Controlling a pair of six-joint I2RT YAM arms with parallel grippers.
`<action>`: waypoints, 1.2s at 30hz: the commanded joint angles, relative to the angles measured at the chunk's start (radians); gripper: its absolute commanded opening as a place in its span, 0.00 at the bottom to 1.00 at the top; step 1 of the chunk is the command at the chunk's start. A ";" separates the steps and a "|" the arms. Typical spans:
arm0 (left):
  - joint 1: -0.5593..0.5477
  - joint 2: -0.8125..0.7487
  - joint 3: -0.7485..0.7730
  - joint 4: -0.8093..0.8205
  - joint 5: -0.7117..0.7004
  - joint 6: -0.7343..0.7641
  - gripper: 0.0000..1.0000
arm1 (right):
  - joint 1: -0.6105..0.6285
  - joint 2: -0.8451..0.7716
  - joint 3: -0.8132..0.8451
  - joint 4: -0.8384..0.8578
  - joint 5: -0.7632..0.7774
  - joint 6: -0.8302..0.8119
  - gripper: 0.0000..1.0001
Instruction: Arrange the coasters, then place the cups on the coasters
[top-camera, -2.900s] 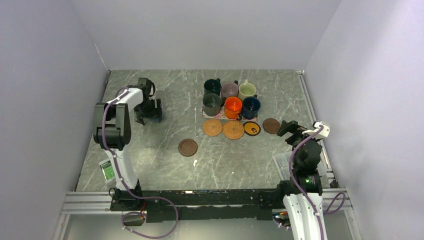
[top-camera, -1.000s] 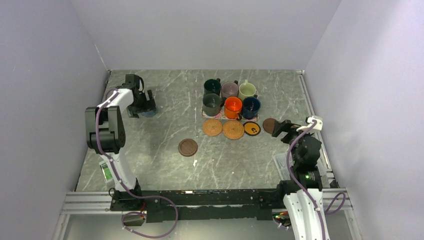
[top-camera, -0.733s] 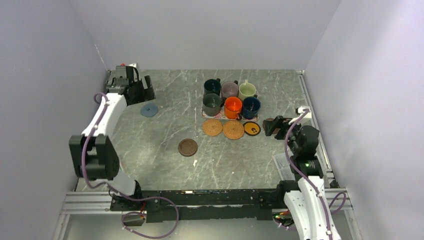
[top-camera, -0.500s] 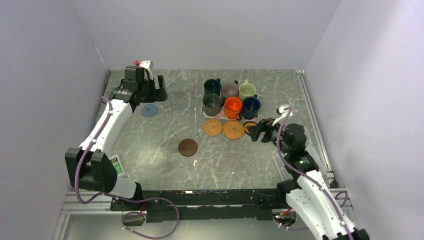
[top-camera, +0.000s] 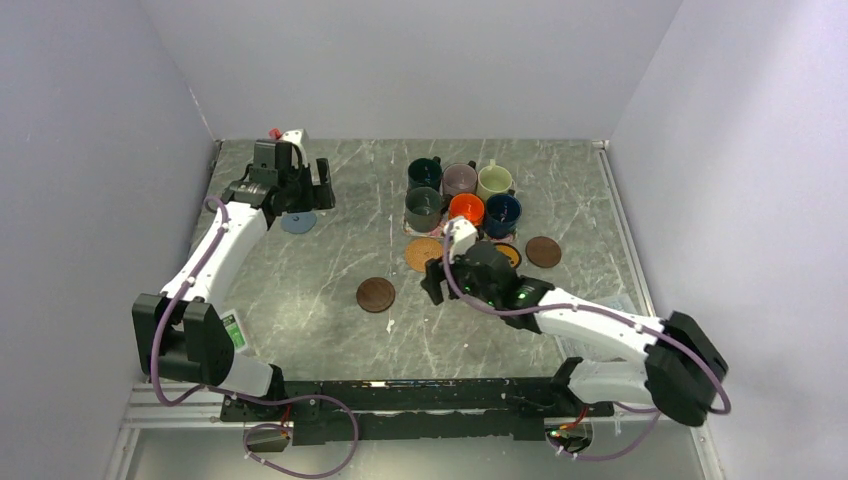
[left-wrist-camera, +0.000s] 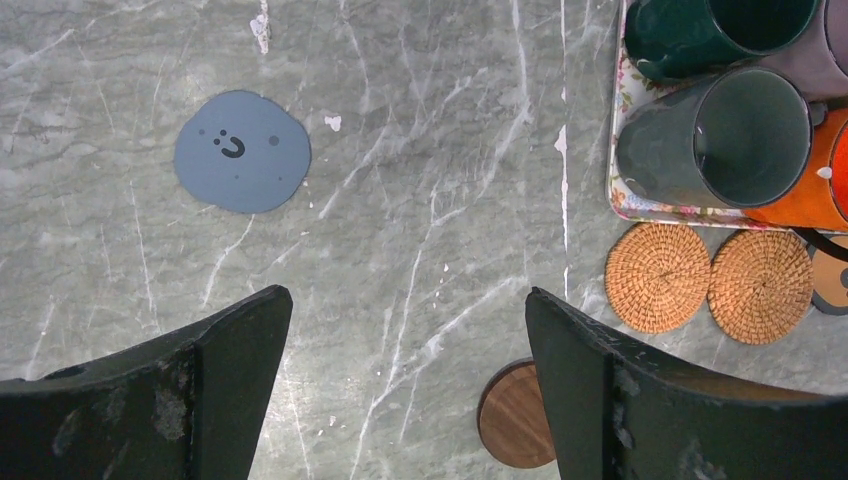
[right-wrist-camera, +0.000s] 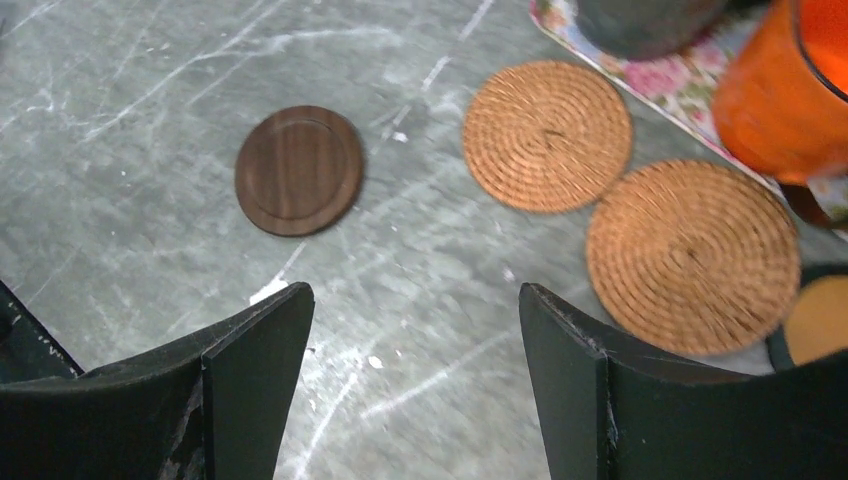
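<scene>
Six cups stand close together on a floral mat (top-camera: 412, 229): dark green (top-camera: 425, 172), mauve (top-camera: 460, 178), cream (top-camera: 494, 180), dark grey (top-camera: 423, 208), orange (top-camera: 465, 208) and navy (top-camera: 502, 213). A grey-blue coaster (left-wrist-camera: 242, 165) lies alone at the left. My left gripper (top-camera: 300, 195) hovers open and empty above it. Two tan woven coasters (right-wrist-camera: 547, 135) (right-wrist-camera: 692, 255) lie in front of the mat, beside the black coaster with a yellow centre (top-camera: 507, 255). One dark brown coaster (top-camera: 376, 294) lies mid-table, another (top-camera: 543, 251) at the right. My right gripper (right-wrist-camera: 415, 290) hangs open and empty between the tan coasters and the mid-table brown one.
Walls close in the marble table on the left, back and right. My right arm (top-camera: 590, 320) stretches across the front right of the table. A small green packet (top-camera: 233, 330) lies near the left arm's base. A rail (top-camera: 400, 395) runs along the near edge.
My left gripper let go of the grey-blue coaster, rose and shifted right. My right arm swept left from the right-hand brown coaster to the tan coasters, its jaws narrowing a little.
</scene>
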 joint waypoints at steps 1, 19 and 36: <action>-0.001 -0.041 0.001 0.033 -0.020 -0.022 0.94 | 0.082 0.108 0.083 0.146 0.077 -0.038 0.79; -0.001 -0.097 -0.035 0.074 -0.054 -0.045 0.94 | 0.225 0.529 0.291 0.080 0.023 -0.095 0.80; 0.032 -0.142 -0.044 0.084 -0.094 -0.044 0.94 | 0.246 0.691 0.392 0.012 0.036 -0.101 0.77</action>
